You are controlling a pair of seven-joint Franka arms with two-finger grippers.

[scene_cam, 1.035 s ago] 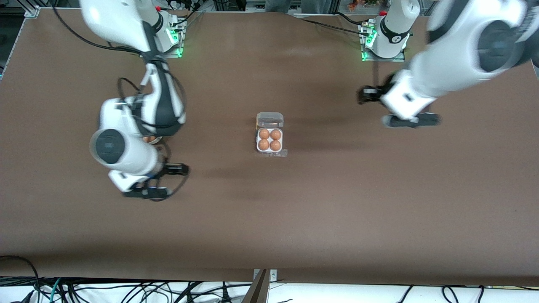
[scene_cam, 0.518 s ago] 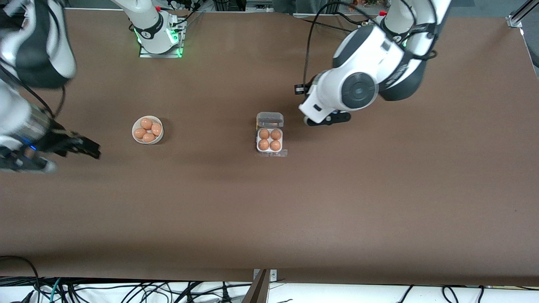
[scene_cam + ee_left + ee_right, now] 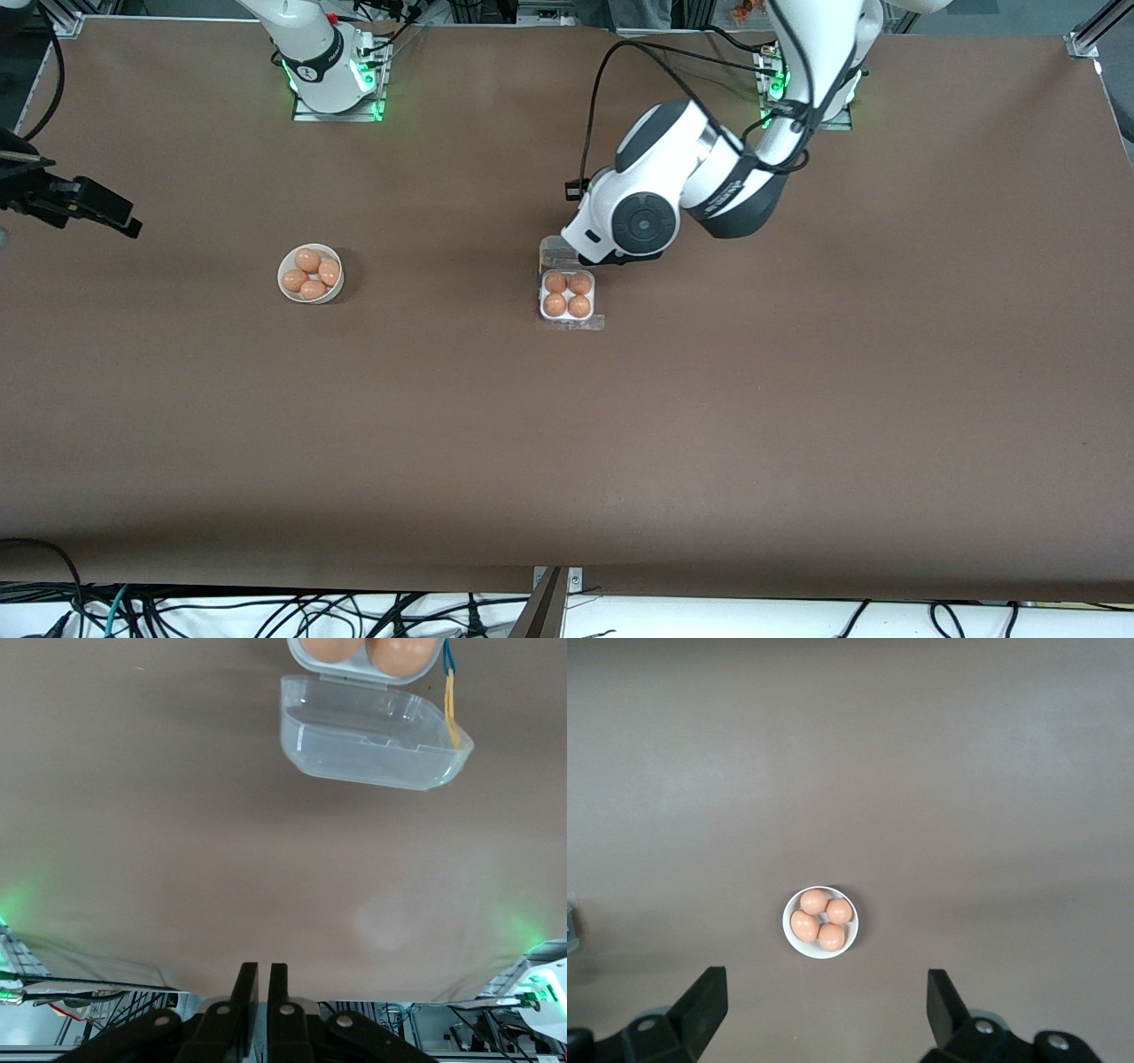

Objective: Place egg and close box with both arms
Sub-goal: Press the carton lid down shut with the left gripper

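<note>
The box (image 3: 568,297) sits mid-table, all four cells filled with eggs (image 3: 567,294), its clear lid (image 3: 372,734) thrown back flat on the table on the side toward the arms' bases. The lid is thin, light plastic, likely springy at the hinge and slick to the touch, so a push at its free edge should serve better than a pinch; the eggs beside it would crack if pressed hard.

The left gripper (image 3: 260,981) hangs over the table just by the lid, fingers clenched together on nothing. The right gripper (image 3: 824,1001) waits high over the table's right-arm end, fingers spread wide.

Only the left wrist view shows the lid's shape; from the front the arm hides part of it. The bowl (image 3: 820,922) holds four more eggs, I think.
</note>
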